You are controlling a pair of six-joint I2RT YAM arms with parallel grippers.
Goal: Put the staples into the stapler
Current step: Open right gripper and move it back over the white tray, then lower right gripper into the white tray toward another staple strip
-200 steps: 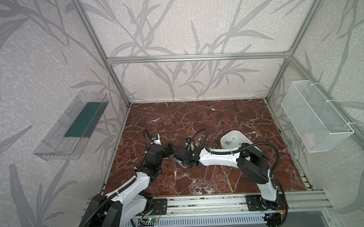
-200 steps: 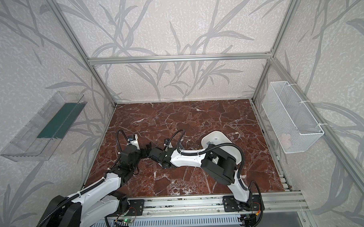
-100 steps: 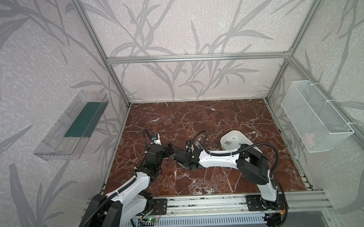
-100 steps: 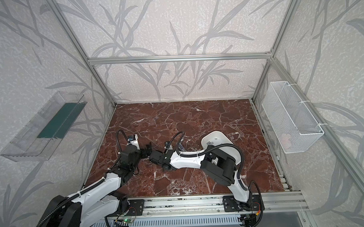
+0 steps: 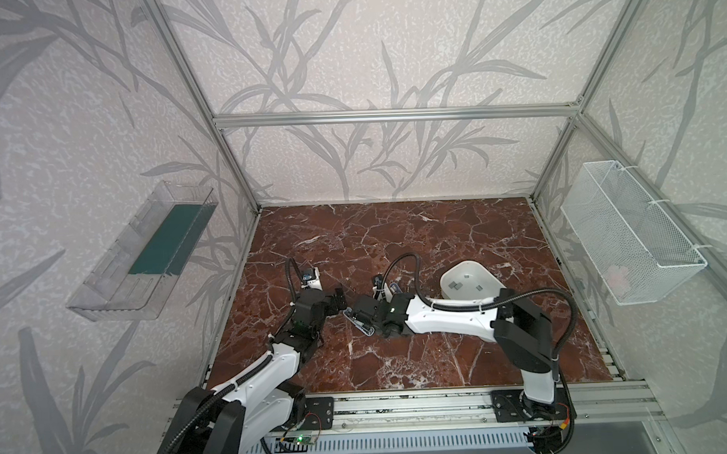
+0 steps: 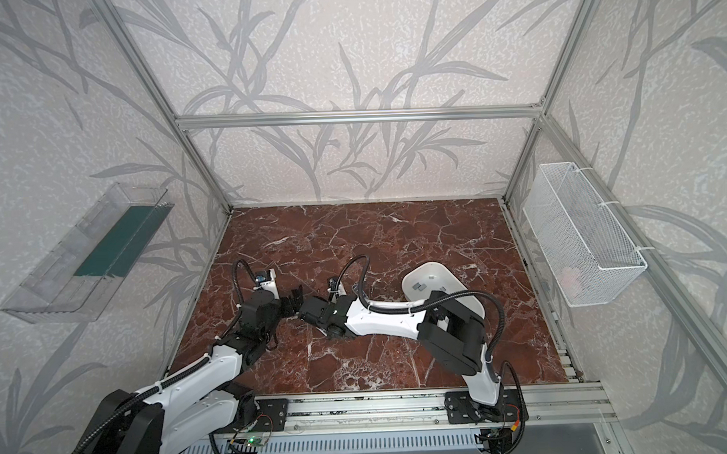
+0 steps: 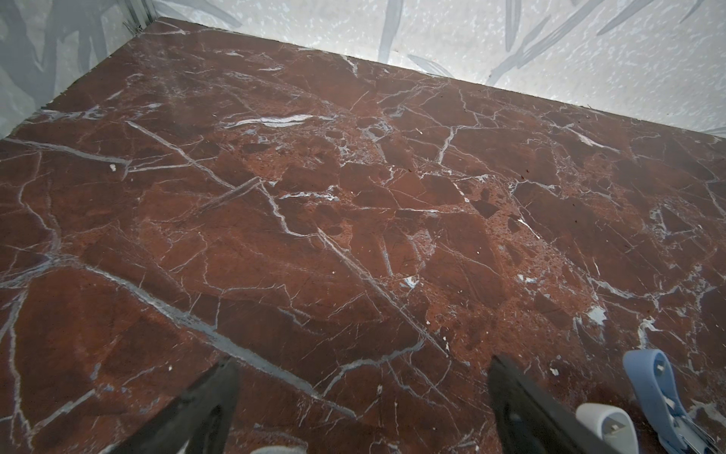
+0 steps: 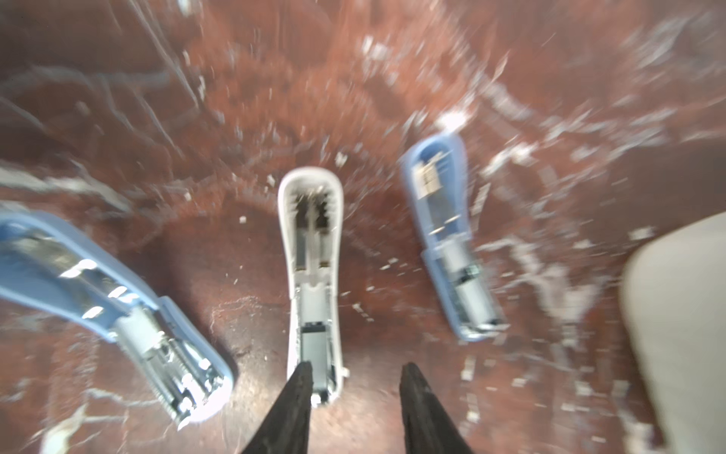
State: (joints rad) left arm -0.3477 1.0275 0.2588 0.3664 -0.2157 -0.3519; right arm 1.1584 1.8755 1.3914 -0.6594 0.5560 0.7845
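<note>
The staples (image 5: 465,281) lie as a few grey strips in a white tray (image 5: 475,267), well apart from both pairs of fingers and too small to count. In the blurred right wrist view a white stapler (image 8: 312,275) lies opened just ahead of the right gripper (image 8: 355,377). One finger (image 8: 292,408) overlaps its near end, and a grey piece in its channel is too blurred to name. These fingers are spread, with nothing between them. A blue stapler (image 8: 118,306) lies out beyond that finger, and a second blue stapler (image 8: 448,243) lies beyond its partner. The left gripper (image 7: 365,361) has its fingers spread wide over bare surface (image 7: 353,216). In both top views the right arm hides its own fingers.
</note>
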